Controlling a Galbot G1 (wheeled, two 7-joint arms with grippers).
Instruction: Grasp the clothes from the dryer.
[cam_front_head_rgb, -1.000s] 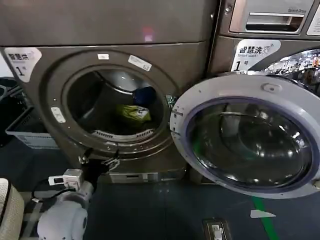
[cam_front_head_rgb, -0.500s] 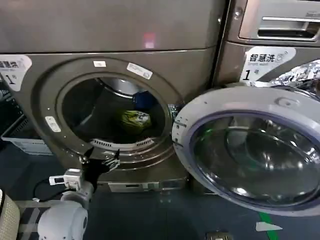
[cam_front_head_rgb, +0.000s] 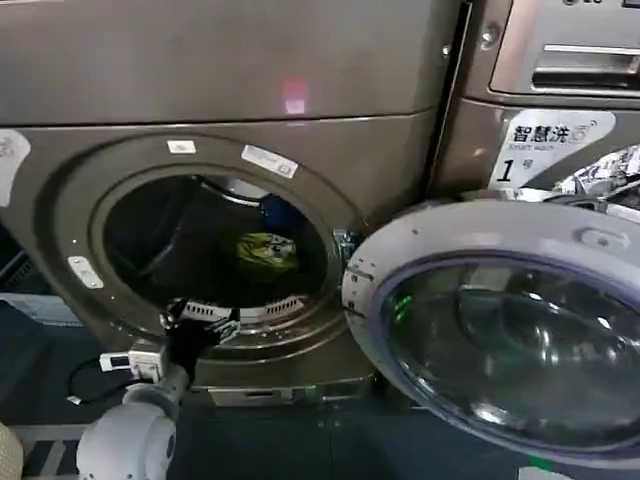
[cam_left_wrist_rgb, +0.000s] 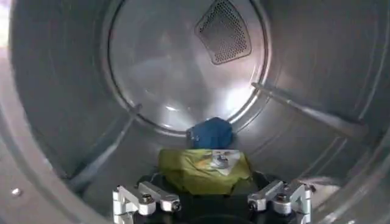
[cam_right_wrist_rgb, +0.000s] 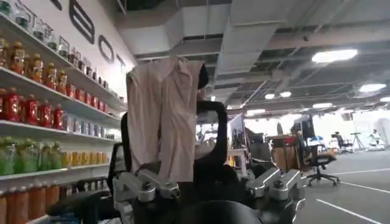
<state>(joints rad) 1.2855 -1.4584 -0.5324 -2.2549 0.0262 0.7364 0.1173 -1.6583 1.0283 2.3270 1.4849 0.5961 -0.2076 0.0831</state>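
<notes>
Yellow-green fabric is seen crumpled into a small bundle (cam_left_wrist_rgb: 204, 170) on the floor of the drum, with a pale printed patch on its upper face. Directly behind it, touching or very nearly so, a dark navy blue garment (cam_left_wrist_rgb: 210, 133) is bunched into a rounded lump against the foot of the rear wall. In the head view the yellow-green piece (cam_front_head_rgb: 266, 251) is seen low in the opening and the navy piece (cam_front_head_rgb: 277, 211) just above it. Both items are far smaller than the drum (cam_left_wrist_rgb: 183, 73), whose brushed metal wall carries raised ribs and a perforated vent panel (cam_left_wrist_rgb: 224, 30) on the back plate.

The dryer (cam_front_head_rgb: 220, 130) is finished in bronze-brown, and its grey-rimmed glass door (cam_front_head_rgb: 500, 330) is swung fully open to the right. A neighbouring machine (cam_front_head_rgb: 560, 110) bearing a "1" sticker is seen beyond the door.

The left end effector (cam_left_wrist_rgb: 212, 201) is positioned at the lower lip of the porthole, facing the clothes, with its fingers spread wide and nothing held; the yellow-green bundle lies just ahead of it, between the finger lines. The right end effector (cam_right_wrist_rgb: 210, 192) is held apart from the dryer, facing a room with shelves of bottles (cam_right_wrist_rgb: 36, 109) and a hanging pale shirt (cam_right_wrist_rgb: 163, 115); its fingers are likewise spread and empty.
</notes>
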